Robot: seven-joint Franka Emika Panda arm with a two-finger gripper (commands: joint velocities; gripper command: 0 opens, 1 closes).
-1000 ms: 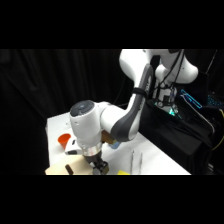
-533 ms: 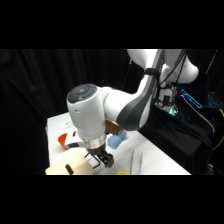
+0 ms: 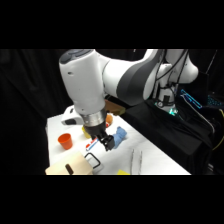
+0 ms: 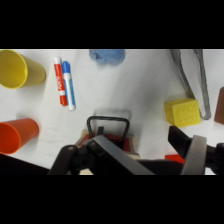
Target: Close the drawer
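Since a second ago my white arm has risen, bringing the gripper [image 3: 106, 144] above the small light-wood drawer with its red-edged front [image 4: 107, 141] and black loop handle [image 3: 93, 160], low at the table's near edge. Jaws look wide, holding nothing. I'd drop behind the handle and push squarely on the front, avoiding the orange plastic cup [image 3: 65, 141]

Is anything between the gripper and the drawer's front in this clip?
Nothing visible: the gripper hangs just above the light-wood drawer with its black loop handle. The red and blue markers and orange cup lie aside.
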